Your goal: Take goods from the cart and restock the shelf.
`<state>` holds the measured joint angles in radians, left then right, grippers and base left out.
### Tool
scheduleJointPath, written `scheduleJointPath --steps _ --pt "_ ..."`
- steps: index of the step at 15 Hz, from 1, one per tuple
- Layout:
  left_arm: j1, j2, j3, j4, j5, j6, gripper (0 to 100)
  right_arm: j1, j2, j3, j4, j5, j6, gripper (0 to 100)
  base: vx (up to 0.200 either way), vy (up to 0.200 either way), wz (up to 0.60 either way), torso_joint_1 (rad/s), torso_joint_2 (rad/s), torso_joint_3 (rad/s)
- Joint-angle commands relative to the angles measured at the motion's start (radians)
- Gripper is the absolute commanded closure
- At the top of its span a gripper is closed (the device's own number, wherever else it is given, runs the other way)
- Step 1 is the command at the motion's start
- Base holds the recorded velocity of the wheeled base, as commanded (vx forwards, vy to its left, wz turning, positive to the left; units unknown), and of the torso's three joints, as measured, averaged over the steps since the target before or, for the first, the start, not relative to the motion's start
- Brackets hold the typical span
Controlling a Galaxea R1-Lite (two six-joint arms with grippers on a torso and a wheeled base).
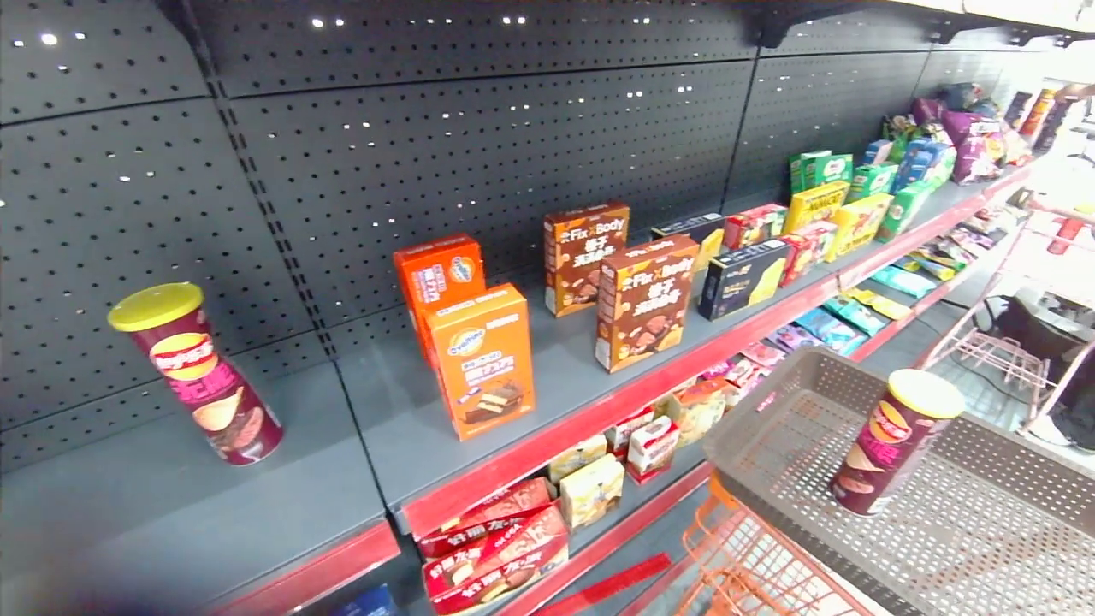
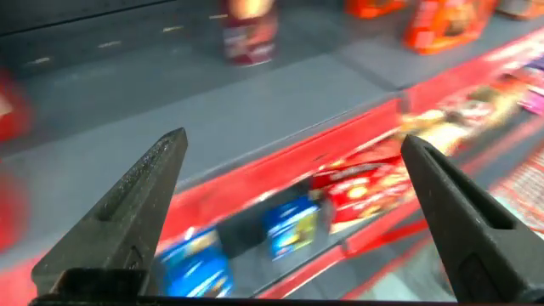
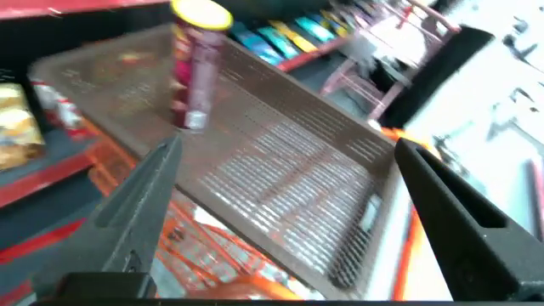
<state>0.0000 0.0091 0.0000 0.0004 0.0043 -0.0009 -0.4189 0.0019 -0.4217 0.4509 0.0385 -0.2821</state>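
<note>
— Head view, stock and room?
— One can (image 1: 894, 445) upright in cart basket (image 1: 761, 402), close to its rim. Second can (image 1: 198, 376) on shelf (image 1: 171, 513), bare deck around it.
— Tools?
— Left gripper (image 2: 293, 140), right gripper (image 3: 289, 144): fingers wide apart, holding nothing.

Bright overhead light glints through the dark grey perforated metal back panel (image 1: 479, 128). Head view bows at its edges, glaring far right; both wrist views are blurred.
</note>
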Motion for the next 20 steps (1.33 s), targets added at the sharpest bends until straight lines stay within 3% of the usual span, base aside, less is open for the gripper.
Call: scheduleJointPath --steps 1,4,7,20 --pt "0.0 0.0 0.0 0.0 0.0 -0.001 0 0.0 0.0 0.001 0.0 0.0 0.0 0 0.0 0.0 0.0 0.0 0.0 0.0" --pt "0.0 0.0 0.0 0.0 0.0 -0.001 0 0.0 0.0 0.0 0.0 0.001 0.0 0 0.0 0.0 0.0 0.0 0.0 0.0" --pt "0.0 0.0 0.0 0.0 0.0 -0.001 0 0.0 0.0 0.001 0.0 0.0 0.0 0 0.0 0.0 -0.6 0.004 0.0 -0.002" --pt "0.0 0.0 0.0 0.0 0.002 -0.004 0 0.023 0.04 0.073 -0.049 0.001 0.054 0 0.0 0.0 0.0 0.0 0.0 0.0"
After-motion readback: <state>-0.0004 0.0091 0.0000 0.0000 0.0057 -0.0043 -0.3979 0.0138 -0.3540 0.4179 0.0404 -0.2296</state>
